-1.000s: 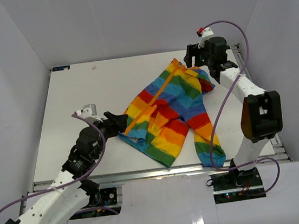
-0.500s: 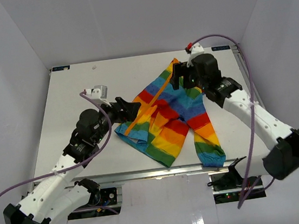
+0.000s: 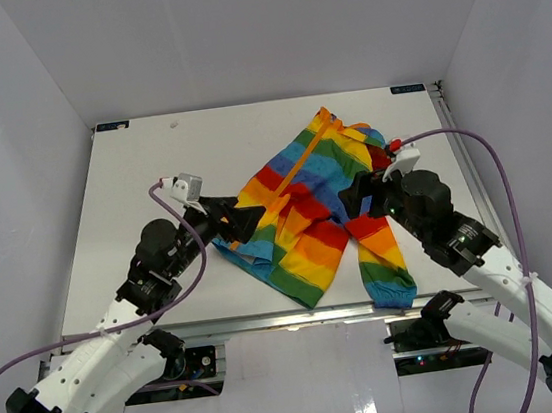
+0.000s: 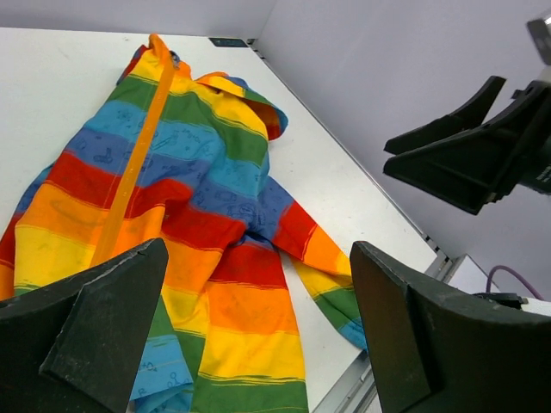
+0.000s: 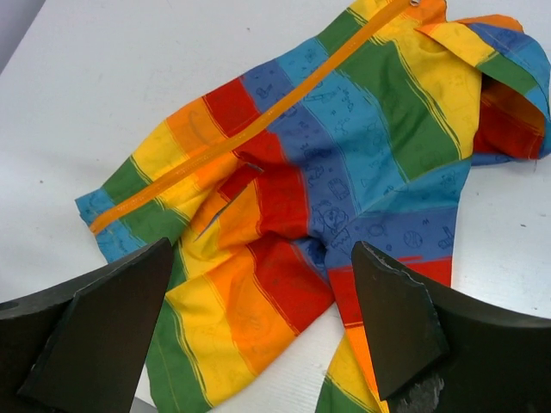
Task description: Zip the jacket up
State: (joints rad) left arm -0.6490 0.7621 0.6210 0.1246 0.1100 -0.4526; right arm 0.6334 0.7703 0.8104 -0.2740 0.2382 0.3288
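The jacket [image 3: 311,202] lies flat on the white table, rainbow-striped, one sleeve reaching the near edge. Its orange zipper [image 3: 283,177] runs as one unbroken band from the hem at lower left to the collar at the far end. My left gripper [image 3: 247,217] is open and empty, hovering over the hem end; the left wrist view shows the jacket [image 4: 207,206] between its fingers [image 4: 95,335]. My right gripper [image 3: 354,200] is open and empty above the jacket's right side; the right wrist view shows the zipper [image 5: 258,120] and stripes below it.
The table [image 3: 151,171] has white walls on three sides. A metal rail [image 3: 270,320] runs along its near edge. The right gripper [image 4: 465,159] shows in the left wrist view, across the jacket.
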